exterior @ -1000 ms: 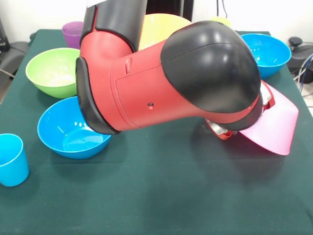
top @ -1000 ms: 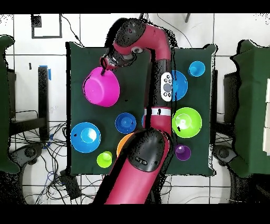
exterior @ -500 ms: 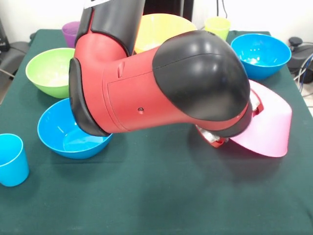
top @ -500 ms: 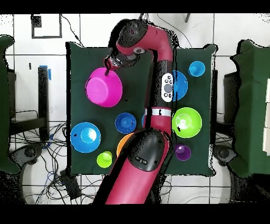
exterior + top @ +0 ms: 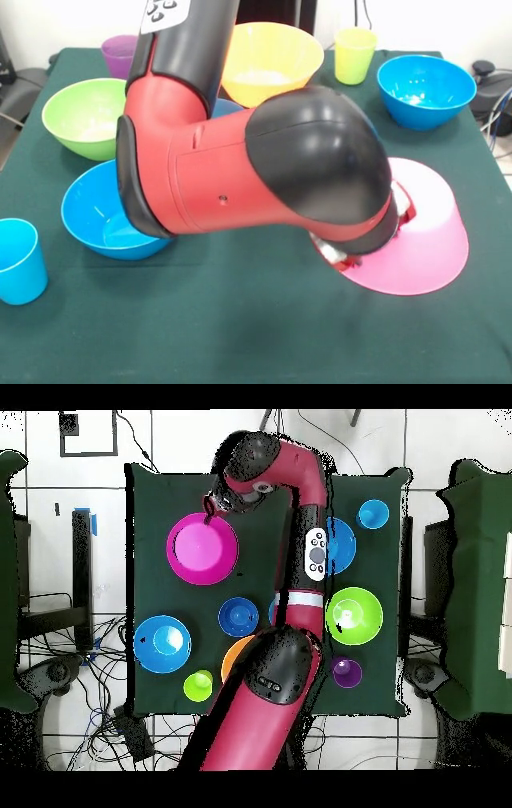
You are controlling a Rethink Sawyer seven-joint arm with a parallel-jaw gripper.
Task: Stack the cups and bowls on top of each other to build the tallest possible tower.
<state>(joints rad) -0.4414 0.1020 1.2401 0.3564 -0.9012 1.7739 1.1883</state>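
Note:
The big pink bowl [image 5: 424, 240] [image 5: 203, 550] sits low and almost level over the table, and my gripper [image 5: 346, 254] [image 5: 210, 514] is shut on its rim. The arm hides most of the gripper in the front view. The big orange bowl [image 5: 268, 58] [image 5: 235, 656] stands apart from them, half under the arm in the overhead view. A small blue bowl [image 5: 238, 616] lies between the pink and orange bowls. The cups stand singly: yellow-green [image 5: 354, 54] [image 5: 198, 684], purple [image 5: 118, 53] [image 5: 346, 673], light blue [image 5: 18, 260] [image 5: 373, 514]. Nothing is stacked.
A green bowl [image 5: 86, 116] [image 5: 354, 616] and a blue bowl [image 5: 108, 214] [image 5: 340, 544] lie beside the arm. Another blue bowl [image 5: 424, 88] [image 5: 162, 643] is on the pink bowl's side. The arm [image 5: 256, 176] spans the middle of the table.
The pink bowl has swung down from a steep tilt to nearly level and come in towards the table's middle, with the gripper still on its rim. The other things have not moved.

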